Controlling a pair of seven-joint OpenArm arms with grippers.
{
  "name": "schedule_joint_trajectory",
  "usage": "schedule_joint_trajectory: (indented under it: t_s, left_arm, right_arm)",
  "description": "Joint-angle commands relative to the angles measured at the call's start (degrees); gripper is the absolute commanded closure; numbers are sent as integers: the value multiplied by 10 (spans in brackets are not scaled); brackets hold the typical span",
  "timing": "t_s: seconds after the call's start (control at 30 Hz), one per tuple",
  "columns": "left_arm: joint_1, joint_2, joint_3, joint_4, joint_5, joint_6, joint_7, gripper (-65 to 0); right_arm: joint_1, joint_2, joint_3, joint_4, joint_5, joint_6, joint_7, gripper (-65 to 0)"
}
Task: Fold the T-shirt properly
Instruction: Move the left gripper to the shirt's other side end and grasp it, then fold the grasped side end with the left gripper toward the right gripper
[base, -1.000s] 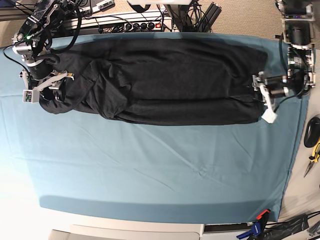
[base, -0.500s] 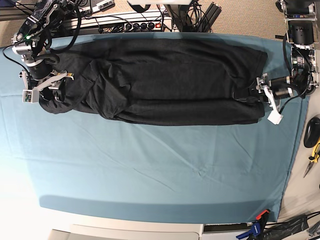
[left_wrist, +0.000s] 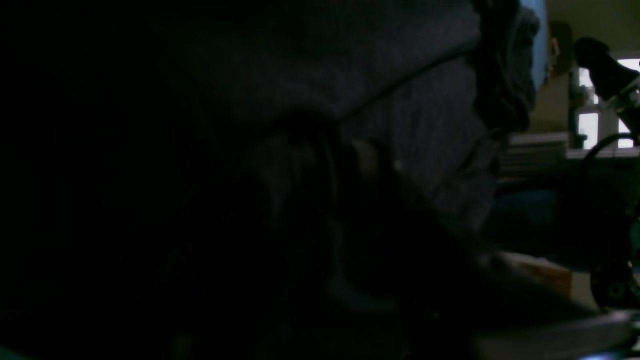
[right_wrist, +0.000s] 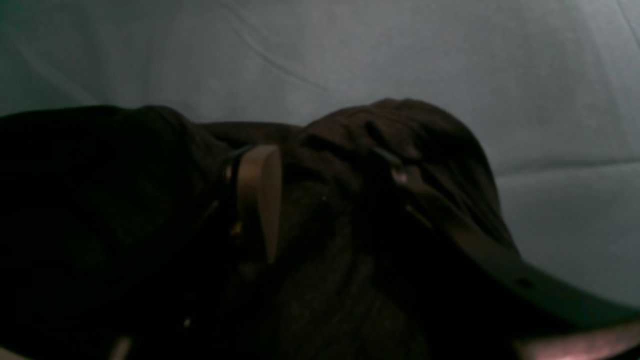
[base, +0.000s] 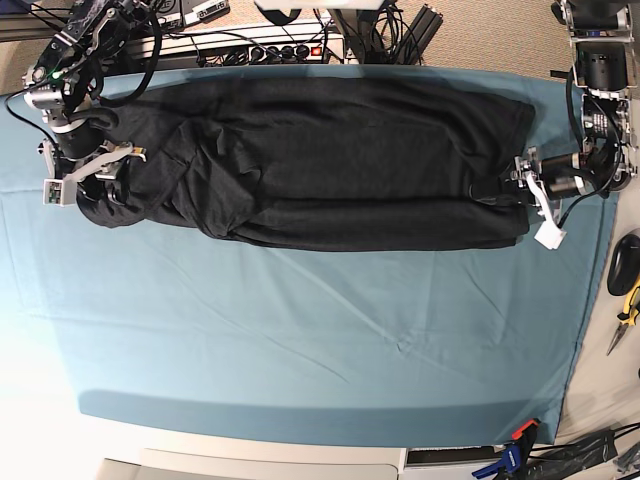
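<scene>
Left tool (base: 527, 196) advanced onto T-shirt's (base: 330, 160) hem.

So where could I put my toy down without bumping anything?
The wide teal sheet below the T-shirt lies bare. It's crowded up top: the shirt spans it, with the right gripper and left gripper at its ends.

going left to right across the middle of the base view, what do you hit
right end effector at the bunched end of the shirt → T-shirt → left end effector at the shirt's other end → bare teal cloth → yellow-handled pliers
</scene>
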Motion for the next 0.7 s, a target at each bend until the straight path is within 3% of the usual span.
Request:
schedule_joint_trajectory:
  t_s: [0.0,0.1,0.27,0.5,0.67]
  left_arm:
    - [-9,-11,-4,7,-10,-19,-13,-138]
    - [-9,-11,-4,7,-8,-26,-17,-5]
    - [-10,-12,-4,8,1,-26,-18,0]
    - [-4,-6,-4,92,-65,-26,52,0]
    - [12,39,12,215,15,-26,23,0]
  right_arm:
    - [3,7,1,11,6,2,14,-276]
    - [3,7,1,11,6,2,14,-276]
    - [3,7,1,11,3,2,13,-276]
    - [3,7,3,11,-49,-3,15,-276]
    - [3,7,3,11,-52,-4,16,-276]
